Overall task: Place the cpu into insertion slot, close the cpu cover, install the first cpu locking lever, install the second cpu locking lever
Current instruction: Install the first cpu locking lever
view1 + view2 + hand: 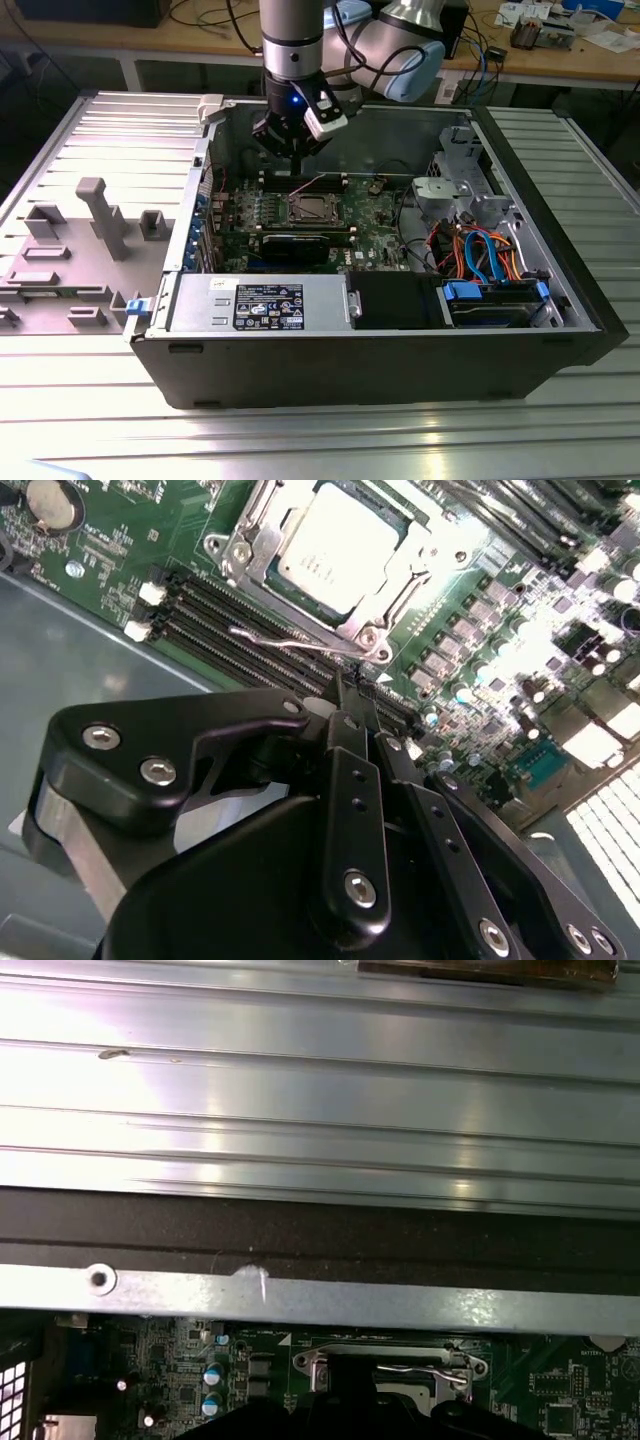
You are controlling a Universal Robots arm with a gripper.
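The cpu (335, 542) lies silvery and flat in the insertion slot (309, 208) on the green board. The cpu cover (420, 558), a metal frame, lies down around it. A thin wire locking lever (285, 638) stands loose at the socket's back edge, and appears in the first wrist view as the lever (420, 1368). In the exterior view my gripper (297, 158) hangs just behind the socket, above the memory slots. In the second wrist view the gripper (347, 685) has its black fingers drawn together, tips close to the lever's end; whether they touch it is unclear.
The open computer case (180, 345) lies on a ribbed metal table. Inside are the labelled power supply (265, 305), a graphics card (295, 245), memory slots (240, 630) and drive cables (480, 255). A grey fixture block (100, 215) stands at the exterior view's left.
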